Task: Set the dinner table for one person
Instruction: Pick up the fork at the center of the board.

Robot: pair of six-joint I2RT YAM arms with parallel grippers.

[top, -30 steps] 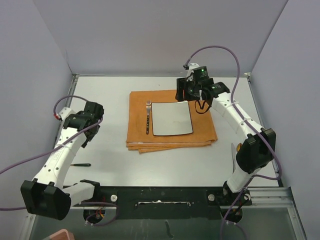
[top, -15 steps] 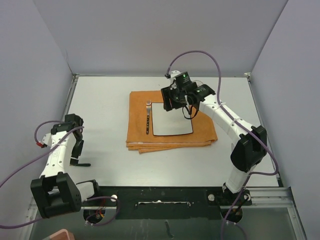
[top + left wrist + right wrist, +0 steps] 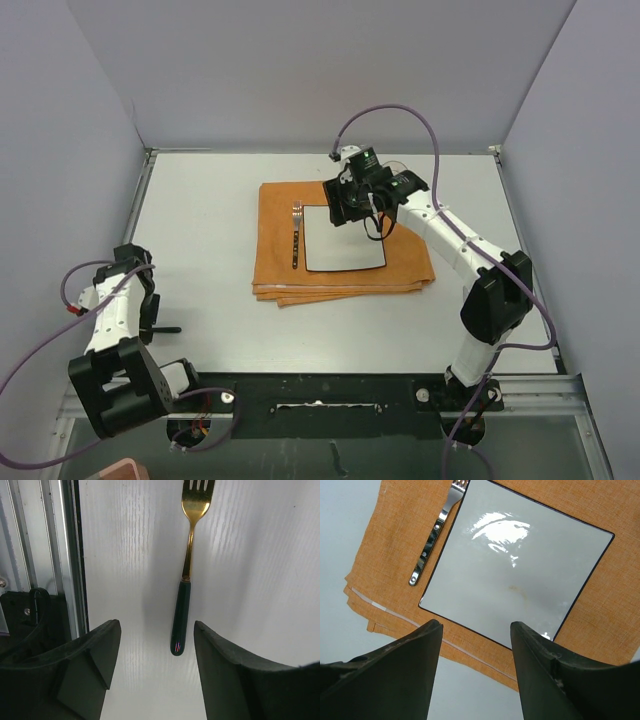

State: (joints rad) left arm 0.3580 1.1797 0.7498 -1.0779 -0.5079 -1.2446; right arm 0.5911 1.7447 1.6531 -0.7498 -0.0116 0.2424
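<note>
Count, near to far: 2 arms, 2 forks, 1 mat, 1 plate.
- gold fork, dark green handle, flat on the bare tabletop near its front left corner, tines pointing away from the left pincer
- orange cloth mat, folded in layers, mid tabletop
- square white plate with a thin dark rim, lying on the mat
- silver fork on the mat, just beside the plate's left edge and parallel to it, tines to the far side

Surface: off-white tabletop, metal edging, fills the whole cell. A black base rail runs along the near edge and carries both arms. Plain grey-lilac wall panels close off the left, right and far sides.

Arms:
- Left arm folded back tight over its own base at the near left. Left pincer points down at the tabletop. Fingers moderately apart, gripping nothing. In the wrist view the end of the gold fork's handle shows in the gap between the fingers. They don't touch it.
- Right arm stretched forward and inward from the near right, elbow up, purple cable looping above the wrist. Right pincer sits over the plate's far edge, angled down. Fingers moderately apart, empty. Its wrist view shows the plate and mat through the gap.
</note>
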